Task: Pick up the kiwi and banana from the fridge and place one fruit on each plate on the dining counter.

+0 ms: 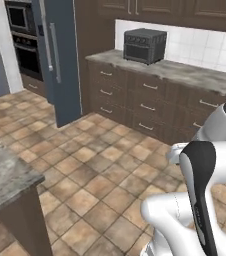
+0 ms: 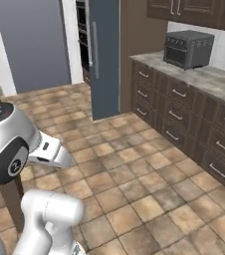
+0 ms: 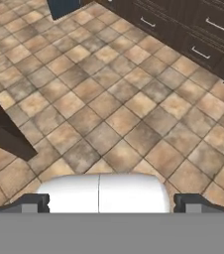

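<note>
no readable text or labels anywhere.

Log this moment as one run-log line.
phase: approach | gripper: open, empty, over tiled floor | fridge: door open, ahead | toaster oven: on wall counter | fruit: not picked yet

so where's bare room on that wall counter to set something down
Bare stone runs right of the toaster oven along the wall counter under the tiles, and a short strip lies left of it toward the fridge. Nothing else crowds it.
</note>
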You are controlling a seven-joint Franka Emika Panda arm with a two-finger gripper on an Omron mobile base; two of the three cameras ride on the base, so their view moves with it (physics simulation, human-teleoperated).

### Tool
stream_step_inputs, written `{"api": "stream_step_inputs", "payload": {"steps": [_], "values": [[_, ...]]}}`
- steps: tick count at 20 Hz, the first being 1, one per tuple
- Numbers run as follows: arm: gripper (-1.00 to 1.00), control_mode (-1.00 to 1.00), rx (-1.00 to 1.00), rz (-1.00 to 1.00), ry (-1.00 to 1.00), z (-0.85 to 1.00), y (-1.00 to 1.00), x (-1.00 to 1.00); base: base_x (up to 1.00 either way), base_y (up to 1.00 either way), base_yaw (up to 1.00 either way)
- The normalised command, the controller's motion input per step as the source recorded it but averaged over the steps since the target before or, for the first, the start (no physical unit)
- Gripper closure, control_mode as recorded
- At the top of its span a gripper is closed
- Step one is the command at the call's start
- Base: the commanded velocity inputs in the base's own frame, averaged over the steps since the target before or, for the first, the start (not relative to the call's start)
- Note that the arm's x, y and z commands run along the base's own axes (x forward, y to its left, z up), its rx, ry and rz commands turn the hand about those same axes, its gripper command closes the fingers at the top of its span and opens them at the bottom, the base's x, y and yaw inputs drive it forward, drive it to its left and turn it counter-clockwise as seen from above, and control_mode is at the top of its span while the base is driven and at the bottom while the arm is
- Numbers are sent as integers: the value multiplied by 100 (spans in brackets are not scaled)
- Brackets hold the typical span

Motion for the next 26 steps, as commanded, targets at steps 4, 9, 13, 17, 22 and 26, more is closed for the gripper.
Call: {"api": "stream_step_inputs", "payload": {"steps": [4, 9, 13, 17, 22, 26], "values": [[-100, 100, 0, 0, 0, 0, 0, 0, 100, -16, 56], [-100, 100, 0, 0, 0, 0, 0, 0, 100, -26, 54], [-100, 100, 0, 0, 0, 0, 0, 0, 100, -35, 51], [-100, 100, 0, 0, 0, 0, 0, 0, 100, -42, 48], [-100, 100, 0, 0, 0, 0, 0, 0, 100, -48, 45], [-100, 100, 0, 0, 0, 0, 0, 0, 100, -35, 44]]}}
